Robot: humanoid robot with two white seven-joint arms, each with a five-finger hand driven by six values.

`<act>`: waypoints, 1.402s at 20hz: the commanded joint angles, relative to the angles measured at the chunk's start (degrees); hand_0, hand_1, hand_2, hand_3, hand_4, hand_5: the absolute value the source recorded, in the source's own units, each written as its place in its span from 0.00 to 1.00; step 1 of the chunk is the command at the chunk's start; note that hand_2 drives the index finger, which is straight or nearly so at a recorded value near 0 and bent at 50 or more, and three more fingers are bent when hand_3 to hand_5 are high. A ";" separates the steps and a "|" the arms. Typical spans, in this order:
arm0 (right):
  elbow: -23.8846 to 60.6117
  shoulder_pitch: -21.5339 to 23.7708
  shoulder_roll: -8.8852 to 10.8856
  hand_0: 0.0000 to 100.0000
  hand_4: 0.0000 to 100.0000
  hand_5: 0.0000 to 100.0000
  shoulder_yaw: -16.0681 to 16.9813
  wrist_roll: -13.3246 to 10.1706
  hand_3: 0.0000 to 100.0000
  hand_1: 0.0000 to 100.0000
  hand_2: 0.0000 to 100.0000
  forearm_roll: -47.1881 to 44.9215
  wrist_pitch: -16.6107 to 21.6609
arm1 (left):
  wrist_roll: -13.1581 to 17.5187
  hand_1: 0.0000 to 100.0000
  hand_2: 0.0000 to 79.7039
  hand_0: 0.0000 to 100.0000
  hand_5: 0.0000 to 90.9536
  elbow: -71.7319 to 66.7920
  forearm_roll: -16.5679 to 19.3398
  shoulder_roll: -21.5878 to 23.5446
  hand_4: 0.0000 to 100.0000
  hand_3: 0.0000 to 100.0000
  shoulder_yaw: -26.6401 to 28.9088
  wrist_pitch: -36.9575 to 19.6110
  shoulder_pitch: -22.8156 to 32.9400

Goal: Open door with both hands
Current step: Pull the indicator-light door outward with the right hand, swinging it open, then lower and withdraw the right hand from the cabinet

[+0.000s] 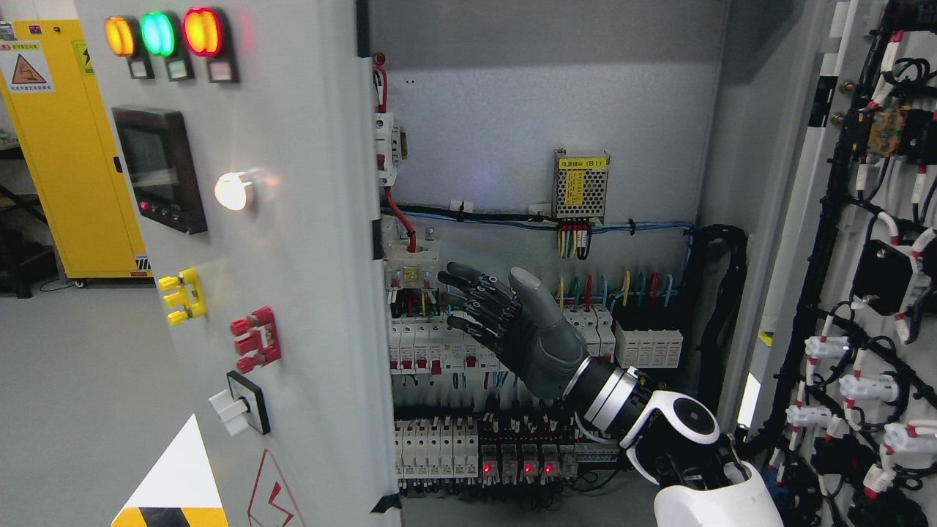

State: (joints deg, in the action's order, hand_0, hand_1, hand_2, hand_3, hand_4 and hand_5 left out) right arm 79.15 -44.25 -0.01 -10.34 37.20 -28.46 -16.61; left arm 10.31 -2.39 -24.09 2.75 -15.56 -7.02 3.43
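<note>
Little here can be read. On the small metal box (580,184) at the back of my open cabinet, a yellow label ends in "(B1)"; the characters before it are too small for me to make out. Left of the cabinet, the yellow locker (69,146) bears a triangle warning sign whose print is unreadable.

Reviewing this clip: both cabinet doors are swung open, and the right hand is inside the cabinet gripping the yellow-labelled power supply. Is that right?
Not quite. In the head view the right hand grips nothing: its fingers are spread in front of the breaker rows, well below the yellow-labelled power supply. The rest stands.
</note>
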 commanded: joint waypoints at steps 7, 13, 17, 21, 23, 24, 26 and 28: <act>11.46 6.36 -0.34 0.22 0.00 0.00 -4.85 2.96 0.00 0.06 0.00 0.07 -0.09 | -0.03 0.16 0.00 0.37 0.00 0.02 0.01 0.06 0.00 0.00 0.00 -0.01 0.00; 12.69 9.61 -0.34 0.22 0.00 0.00 -11.26 2.35 0.00 0.06 0.00 0.16 -0.09 | -0.03 0.16 0.00 0.37 0.00 -0.07 0.01 0.06 0.00 0.00 0.00 -0.01 0.00; 13.22 11.99 -0.43 0.22 0.00 0.00 -16.36 2.35 0.00 0.06 0.00 0.16 0.53 | -0.03 0.16 0.00 0.37 0.00 -0.07 0.01 0.06 0.00 0.00 0.00 -0.10 0.00; 13.22 12.25 -0.52 0.22 0.00 0.00 -20.85 2.26 0.00 0.06 0.00 0.16 0.79 | -0.03 0.16 0.00 0.37 0.00 0.02 0.01 0.06 0.00 0.00 0.00 -0.01 0.00; 13.22 12.52 -0.78 0.21 0.00 0.00 -22.78 2.09 0.00 0.06 0.00 0.16 1.05 | -0.03 0.16 0.00 0.37 0.00 0.02 0.01 0.06 0.00 0.00 0.00 -0.01 0.00; 13.57 12.87 -0.78 0.21 0.00 0.00 -23.84 1.48 0.00 0.06 0.00 0.07 1.58 | -0.03 0.16 0.00 0.37 0.00 0.02 0.01 0.06 0.00 0.00 0.00 -0.10 0.00; 13.92 13.39 -0.95 0.21 0.00 0.00 -26.21 0.42 0.00 0.06 0.00 0.16 2.02 | -0.03 0.16 0.00 0.37 0.00 0.02 0.01 -0.02 0.00 0.00 0.00 -0.01 0.00; 14.71 14.01 -1.13 0.21 0.00 0.00 -28.49 -0.54 0.00 0.06 0.00 0.16 2.11 | -0.03 0.16 0.00 0.37 0.00 0.02 0.01 -0.02 0.00 0.00 0.00 -0.01 0.00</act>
State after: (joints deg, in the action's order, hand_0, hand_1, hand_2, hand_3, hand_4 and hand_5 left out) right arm 91.18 -31.78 0.00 -27.73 37.81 -28.31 -14.86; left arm 10.29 -2.39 -24.08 2.80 -15.56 -7.09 3.43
